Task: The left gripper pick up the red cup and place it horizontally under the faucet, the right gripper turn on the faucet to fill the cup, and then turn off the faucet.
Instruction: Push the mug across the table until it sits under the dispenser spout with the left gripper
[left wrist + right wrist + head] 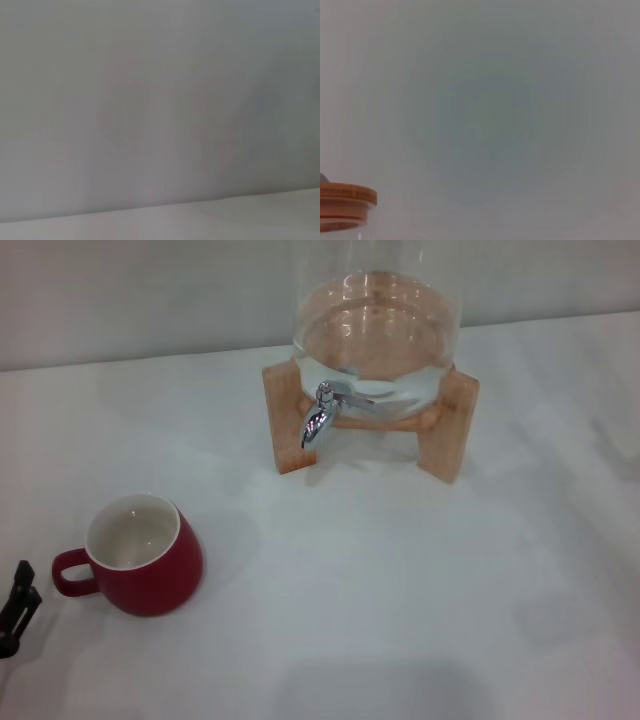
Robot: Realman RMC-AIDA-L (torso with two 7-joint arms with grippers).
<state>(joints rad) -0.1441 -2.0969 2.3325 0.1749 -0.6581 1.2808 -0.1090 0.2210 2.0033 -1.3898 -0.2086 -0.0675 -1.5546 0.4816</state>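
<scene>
The white table [400, 620] fills the foreground of the head view and runs back to a pale wall. On it, toward the far side, stands the glass dispenser [375, 325], holding clear water and resting on a wooden stand [445, 430] whose legs splay to either side. In the right wrist view only the dispenser's wooden lid [342, 205] shows, at a corner of the picture.

The red cup [140, 555] sits upright on the near left part of the table, well apart from the dispenser, its cream inside empty and its loop handle pointing toward the robot's left.

The faucet [320, 415] juts from the front of the dispenser between the stand's legs, spout angled down, nothing beneath it.

The left gripper [15, 608] shows only as a few black finger parts at the left edge, just beside the cup's handle and not touching it; whether its jaws are open or closed cannot be told. The right gripper is out of sight in every view.
</scene>
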